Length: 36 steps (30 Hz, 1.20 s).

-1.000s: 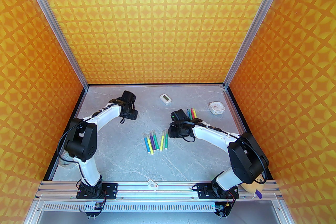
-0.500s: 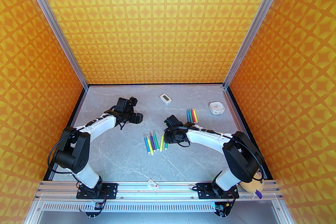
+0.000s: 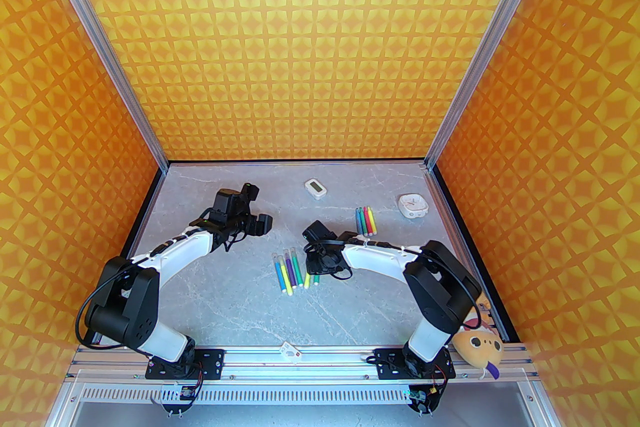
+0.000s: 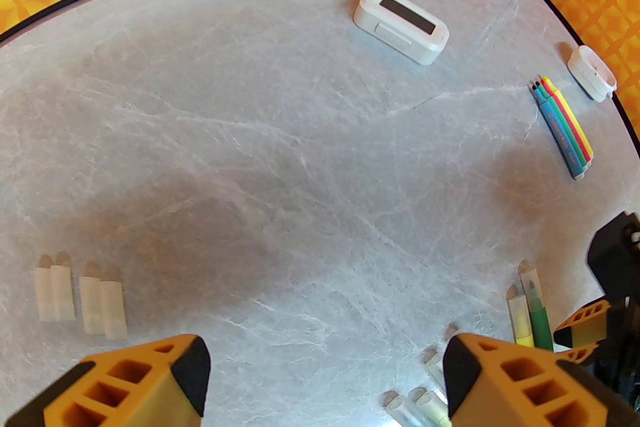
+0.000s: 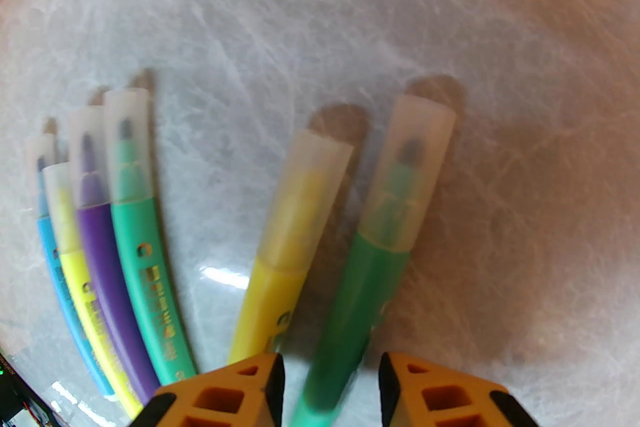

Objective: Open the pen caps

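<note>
**Grey marbled worktop [image 3: 240,310], walled in orange pattern.** The left arm [image 3: 165,260] extends to the rear left. The left tool [image 3: 260,224] hangs released over bare surface, its fingers [image 4: 150,385] wide apart with nothing between them. The right arm [image 3: 385,260] bends toward the centre. The right tool [image 5: 330,385] sits low over the middle row of pens [image 3: 290,271]. It is parted, not clenched: its fingers [image 5: 230,390] flank the barrel of the green pen [image 5: 360,295], with a narrow gap on either side. A plush toy [image 3: 477,347] lies at the near right corner. At the rear lie a round clock [image 3: 413,205] and a digital clock [image 3: 315,188]. The middle row holds six pens side by side, pen caps [image 5: 320,194] on and pointing away from the arms. They run blue, yellow, purple and teal, then, set apart, the yellow pen [image 5: 270,300] beside the green. Four uncapped pens [image 3: 365,221] lie together at the rear right. Four loose caps [image 4: 80,297] lie in pairs on the left of the worktop, seen from the left wrist.
</note>
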Motion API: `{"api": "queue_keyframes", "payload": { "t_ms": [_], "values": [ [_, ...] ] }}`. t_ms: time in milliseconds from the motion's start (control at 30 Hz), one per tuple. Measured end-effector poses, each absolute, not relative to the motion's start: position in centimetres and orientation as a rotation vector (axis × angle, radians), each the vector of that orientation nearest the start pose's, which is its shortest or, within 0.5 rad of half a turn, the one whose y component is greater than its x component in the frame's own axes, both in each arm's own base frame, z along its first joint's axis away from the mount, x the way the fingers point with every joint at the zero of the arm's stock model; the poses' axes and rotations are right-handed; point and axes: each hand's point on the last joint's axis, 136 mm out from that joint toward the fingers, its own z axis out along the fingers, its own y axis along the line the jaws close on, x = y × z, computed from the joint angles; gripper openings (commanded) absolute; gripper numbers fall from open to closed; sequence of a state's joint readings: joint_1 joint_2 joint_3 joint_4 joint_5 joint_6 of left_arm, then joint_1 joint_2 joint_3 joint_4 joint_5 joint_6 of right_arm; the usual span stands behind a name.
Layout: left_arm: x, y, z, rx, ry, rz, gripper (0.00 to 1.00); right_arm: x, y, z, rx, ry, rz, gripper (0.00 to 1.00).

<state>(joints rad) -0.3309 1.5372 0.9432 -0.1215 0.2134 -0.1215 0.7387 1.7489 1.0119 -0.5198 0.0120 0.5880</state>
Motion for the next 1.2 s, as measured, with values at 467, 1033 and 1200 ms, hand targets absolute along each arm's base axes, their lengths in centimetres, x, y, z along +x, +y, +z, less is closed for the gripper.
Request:
{"api": "queue_keyframes", "payload": {
  "t_ms": [467,1033,1200],
  "values": [
    [39.2,-14.2,15.9,0.275,2.204,-0.447,0.82,27.5,23.9,1.4,-0.236,2.923,0.114,0.32],
    [39.3,-13.1,16.2,0.259,2.193,-0.429,0.82,27.8,24.1,1.2,-0.269,2.980,0.000,0.27],
    [39.2,-13.2,16.2,0.260,2.194,-0.431,0.82,27.9,24.3,1.1,-0.273,2.993,-0.010,0.25]
  ]
}}
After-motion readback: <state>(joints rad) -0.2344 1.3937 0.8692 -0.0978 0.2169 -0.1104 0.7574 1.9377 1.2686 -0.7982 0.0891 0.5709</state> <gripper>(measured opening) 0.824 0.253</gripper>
